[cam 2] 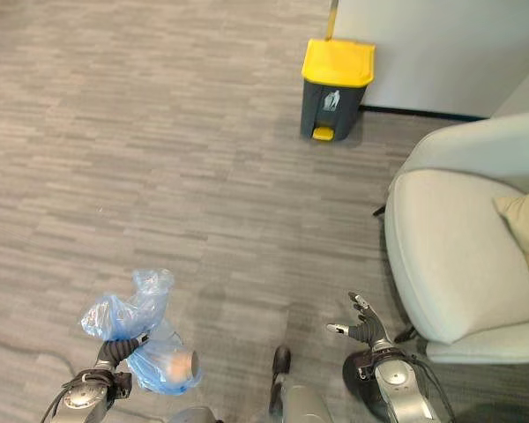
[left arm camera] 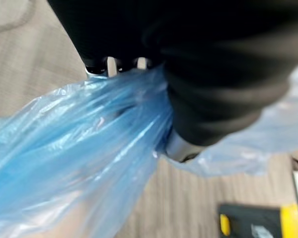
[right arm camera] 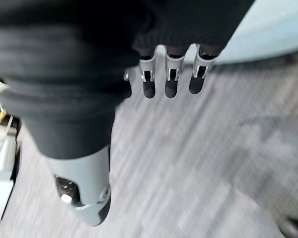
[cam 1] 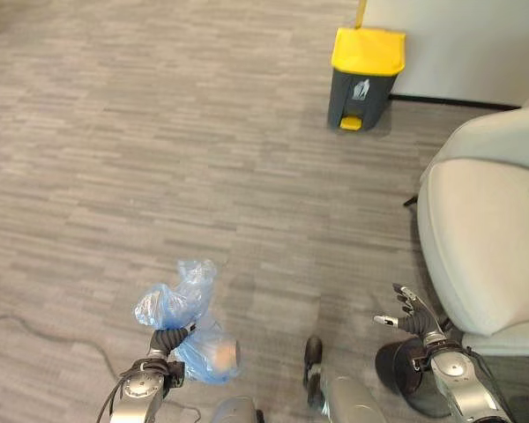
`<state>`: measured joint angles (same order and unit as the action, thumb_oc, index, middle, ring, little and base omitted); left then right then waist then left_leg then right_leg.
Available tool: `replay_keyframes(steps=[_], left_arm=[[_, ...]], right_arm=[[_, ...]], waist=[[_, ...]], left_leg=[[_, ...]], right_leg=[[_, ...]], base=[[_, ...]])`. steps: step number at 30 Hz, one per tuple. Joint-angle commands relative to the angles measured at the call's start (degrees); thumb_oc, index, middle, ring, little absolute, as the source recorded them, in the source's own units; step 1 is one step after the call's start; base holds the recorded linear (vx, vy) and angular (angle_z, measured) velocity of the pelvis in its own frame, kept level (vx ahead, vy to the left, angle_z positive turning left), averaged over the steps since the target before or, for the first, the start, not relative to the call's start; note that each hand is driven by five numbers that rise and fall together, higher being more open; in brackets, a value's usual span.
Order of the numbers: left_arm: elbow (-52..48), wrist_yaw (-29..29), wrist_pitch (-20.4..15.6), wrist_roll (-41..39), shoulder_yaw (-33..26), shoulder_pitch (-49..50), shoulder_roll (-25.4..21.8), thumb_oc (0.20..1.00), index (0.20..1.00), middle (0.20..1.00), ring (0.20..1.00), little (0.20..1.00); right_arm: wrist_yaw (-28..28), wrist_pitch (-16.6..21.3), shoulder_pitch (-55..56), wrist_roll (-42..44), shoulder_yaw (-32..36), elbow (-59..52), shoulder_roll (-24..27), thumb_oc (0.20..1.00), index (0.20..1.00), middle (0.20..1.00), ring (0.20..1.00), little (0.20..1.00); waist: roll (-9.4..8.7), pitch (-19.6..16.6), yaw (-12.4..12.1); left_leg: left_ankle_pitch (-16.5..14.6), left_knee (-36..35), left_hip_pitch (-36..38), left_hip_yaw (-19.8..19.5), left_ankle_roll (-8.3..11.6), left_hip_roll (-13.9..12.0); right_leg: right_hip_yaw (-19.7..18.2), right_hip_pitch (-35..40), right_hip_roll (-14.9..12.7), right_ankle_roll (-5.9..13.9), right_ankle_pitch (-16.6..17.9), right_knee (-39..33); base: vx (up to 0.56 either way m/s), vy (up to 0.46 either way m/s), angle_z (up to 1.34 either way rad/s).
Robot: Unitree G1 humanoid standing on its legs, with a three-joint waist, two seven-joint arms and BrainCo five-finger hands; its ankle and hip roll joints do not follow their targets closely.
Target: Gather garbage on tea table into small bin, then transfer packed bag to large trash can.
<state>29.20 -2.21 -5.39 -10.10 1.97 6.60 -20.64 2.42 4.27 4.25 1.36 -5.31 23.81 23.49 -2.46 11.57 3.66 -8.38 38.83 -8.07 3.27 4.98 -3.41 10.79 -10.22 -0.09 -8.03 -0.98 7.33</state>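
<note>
The left hand point(cam 1: 163, 342) is gripping the thin blue plastic garbage bag point(cam 1: 183, 308), fingers clamped on its gathered neck. The grey, yellow-lidded trash can point(cam 1: 364, 77) is standing well beyond them. The right hand point(cam 1: 412, 310) is hanging open. The slippery film may be working loose and dropping during transit.

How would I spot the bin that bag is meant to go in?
Look across the grey carpet to the pale wall at the far side, past the cream sofa. The bin stands on the floor against that wall. It has a dark grey body, a bright yellow lid and a yellow pedal.
</note>
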Motion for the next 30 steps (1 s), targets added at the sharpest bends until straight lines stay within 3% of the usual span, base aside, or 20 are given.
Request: replay_keyframes(steps=[1,2,4,5,8,12,16,19,23,24,26,30], left_arm=[[-4.4,-0.1,-2.7,-0.2,-1.0,-0.8,-2.5,0.200,0.200,0.200,0.200,0.200],[-4.5,-0.1,-2.6,0.0,-1.0,-1.0,-2.9,0.200,0.200,0.200,0.200,0.200],[-4.5,-0.1,-2.6,0.1,-1.0,-1.1,-3.1,0.200,0.200,0.200,0.200,0.200],[-4.6,-0.3,-2.8,0.2,-0.8,-1.3,-3.3,0.200,0.200,0.200,0.200,0.200],[-5.1,-0.2,-2.8,0.1,-0.6,-1.3,-3.3,0.200,0.200,0.200,0.200,0.200],[-5.2,0.1,-2.5,0.5,-1.2,0.2,-3.1,0.200,0.200,0.200,0.200,0.200],[-5.4,-0.6,-2.6,-0.3,-2.0,0.5,-3.4,0.200,0.200,0.200,0.200,0.200],[-5.0,-1.9,-2.5,-0.9,-2.5,-0.4,-4.1,0.200,0.200,0.200,0.200,0.200],[-4.7,-2.0,-2.8,-1.5,-2.3,-0.5,-3.9,0.200,0.200,0.200,0.200,0.200],[-4.7,-2.0,-2.8,-1.7,-2.1,-0.6,-3.9,0.200,0.200,0.200,0.200,0.200],[-4.1,-2.2,-2.9,-2.1,-2.2,-0.9,-3.9,0.200,0.200,0.200,0.200,0.200],[-4.3,-1.8,-3.1,-1.6,-2.5,-0.3,-3.2,0.200,0.200,0.200,0.200,0.200]], right_arm=[[1.2,1.7,0.6,3.1,1.5,-1.6,1.5,1.000,1.000,1.000,1.000,1.000],[1.6,1.8,0.4,3.3,1.8,-1.6,1.7,1.000,1.000,1.000,1.000,1.000],[1.7,1.8,0.3,3.3,1.8,-1.5,1.6,1.000,1.000,1.000,1.000,1.000],[2.3,2.0,-0.1,3.5,1.6,-0.8,1.3,1.000,1.000,1.000,1.000,1.000],[2.8,1.9,-0.3,3.5,1.7,0.1,0.7,1.000,1.000,1.000,1.000,1.000],[1.7,1.8,0.2,2.6,1.6,-0.5,-0.5,1.000,1.000,1.000,1.000,1.000],[0.6,1.6,-1.7,2.4,0.0,-1.5,-1.3,1.000,1.000,1.000,1.000,1.000],[0.6,1.7,-3.6,2.6,-0.9,-2.8,-2.0,1.000,1.000,1.000,1.000,1.000],[0.5,1.6,-3.9,2.7,-1.0,-3.1,-1.7,1.000,1.000,1.000,1.000,1.000],[0.5,1.5,-4.1,3.2,-0.8,-3.4,-1.3,1.000,1.000,1.000,1.000,1.000],[0.5,1.6,-3.9,3.4,-1.2,-3.6,-1.4,1.000,1.000,1.000,1.000,1.000],[-0.1,1.3,-3.1,2.7,-1.2,-4.0,-1.1,1.000,1.000,1.000,1.000,1.000]], waist=[[-1.57,1.3,0.0],[-1.65,1.8,-0.9],[-1.55,2.0,-1.5],[-1.08,2.5,-2.8],[-0.79,2.2,-4.0],[-1.67,0.5,-4.5],[-3.04,-0.6,-6.0],[-2.64,0.2,-6.0],[-1.52,0.9,-5.3],[-0.53,1.9,-4.2],[-0.45,3.3,-3.3],[-0.14,3.7,-2.2]], left_leg=[[-1.4,-13.4,-2.6,0.9,-2.93,1.1],[0.3,-17.5,-6.6,0.5,-2.80,2.6],[1.9,-19.6,-8.0,-0.1,-2.42,3.2],[7.7,-25.6,-10.7,-1.6,-1.44,4.6],[11.2,-28.7,-12.5,-0.2,-1.09,4.4],[8.2,-28.0,-9.8,0.5,-2.94,4.8],[4.1,-25.8,-8.6,2.4,-5.80,5.6],[0.9,-27.2,-4.2,3.5,-8.02,6.1],[0.4,-28.8,-1.9,3.2,-7.81,5.7],[-0.4,-30.4,1.1,2.7,-7.48,5.7],[-2.1,-31.0,4.6,2.6,-6.62,5.9],[-4.8,-31.3,9.1,0.9,-5.31,5.7]], right_leg=[[-2.2,2.4,-4.2,10.60,-3.9,-1.5],[-2.9,3.2,-3.5,10.53,-4.7,-1.6],[-3.5,3.9,-3.0,10.34,-5.0,-1.5],[-4.8,5.9,-1.3,10.38,-5.9,-2.0],[-6.3,9.2,-0.3,10.22,-7.4,-2.4],[-8.2,12.3,-1.9,11.60,-9.2,-1.4],[-10.3,10.7,-4.8,13.96,-8.3,4.4],[-8.7,3.5,-6.9,15.74,-2.8,15.2],[-6.9,-0.4,-7.2,14.91,-3.0,14.5],[-5.2,-4.5,-7.2,14.50,-2.8,12.2],[-1.5,-7.8,-9.5,15.31,0.1,5.7],[-0.1,-9.6,-10.7,16.56,2.8,1.3]], base=[[0.33,-0.071,-0.24],[0.23,-0.032,-0.46],[0.24,0.003,-0.33],[0.40,0.030,-0.54],[0.37,0.075,-0.68],[0.42,0.171,-0.61],[0.35,0.180,-0.59],[0.36,0.147,-0.33],[0.19,0.025,-0.14],[0.39,-0.056,0.03],[0.48,-0.133,0.19],[0.37,-0.167,0.18]])
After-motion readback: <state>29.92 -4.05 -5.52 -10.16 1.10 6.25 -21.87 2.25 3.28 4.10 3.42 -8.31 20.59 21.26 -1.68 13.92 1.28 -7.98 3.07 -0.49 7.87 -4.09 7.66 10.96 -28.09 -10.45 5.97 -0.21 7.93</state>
